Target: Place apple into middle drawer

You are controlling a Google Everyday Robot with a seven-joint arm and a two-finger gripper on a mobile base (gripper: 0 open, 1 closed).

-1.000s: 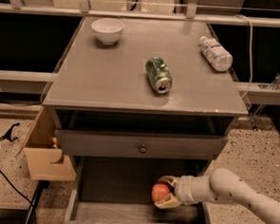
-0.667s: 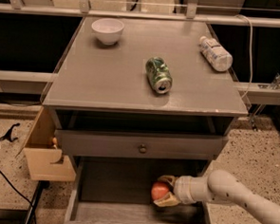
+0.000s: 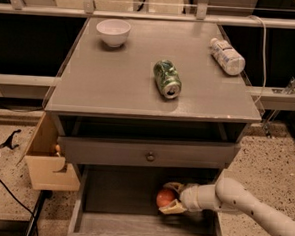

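With the gripper (image 3: 167, 198) clamped on the apple (image 3: 164, 195) at the 3 o'clock side of the middle drawer (image 3: 117, 194), lower to the floor before opening the jaws.

Smooth grey wood with a faint sheen is shown by the tabletop (image 3: 114, 85); the can (image 3: 167, 78) on it is glossy metal. Toward 3 o'clock on the middle drawer (image 3: 115, 190), whose wooden floor is matt, the smooth-skinned apple (image 3: 163, 197) is clasped by the pale, matt claw (image 3: 169, 197).
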